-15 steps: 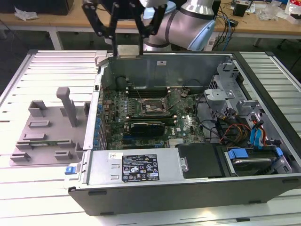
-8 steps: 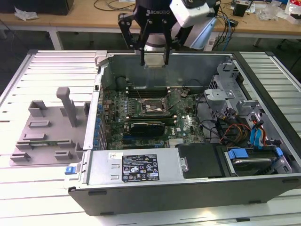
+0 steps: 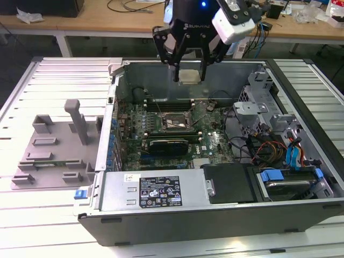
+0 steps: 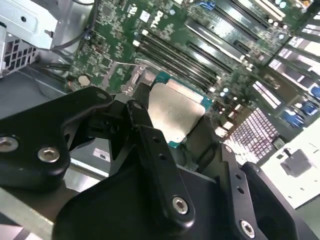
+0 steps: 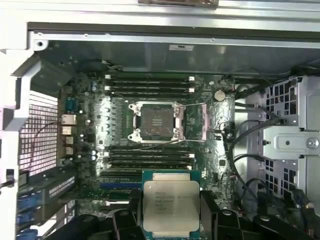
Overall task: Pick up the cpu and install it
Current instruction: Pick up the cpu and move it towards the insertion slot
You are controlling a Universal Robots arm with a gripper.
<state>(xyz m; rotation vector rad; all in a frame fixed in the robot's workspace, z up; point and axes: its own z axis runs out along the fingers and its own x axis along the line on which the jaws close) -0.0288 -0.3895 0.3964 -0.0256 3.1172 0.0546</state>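
Hand (image 3: pixel 189 78) clamped on cpu (image 5: pixel 171 207) by two opposite edges. The cpu hangs level, clear above the socket (image 5: pixel 155 121) and well apart from it. Risks: the thin-edge grip may slip or tilt the cpu, and a skewed or rotated seating would likely bend socket pins.

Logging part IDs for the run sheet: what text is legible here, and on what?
Nothing I can quote with confidence.
cpu, held in the hand: printed lines on its lid, too small.
Power supply label: print and symbols, too small.
Case wall sticker: too small.
Hand's body: white maker's lettering.
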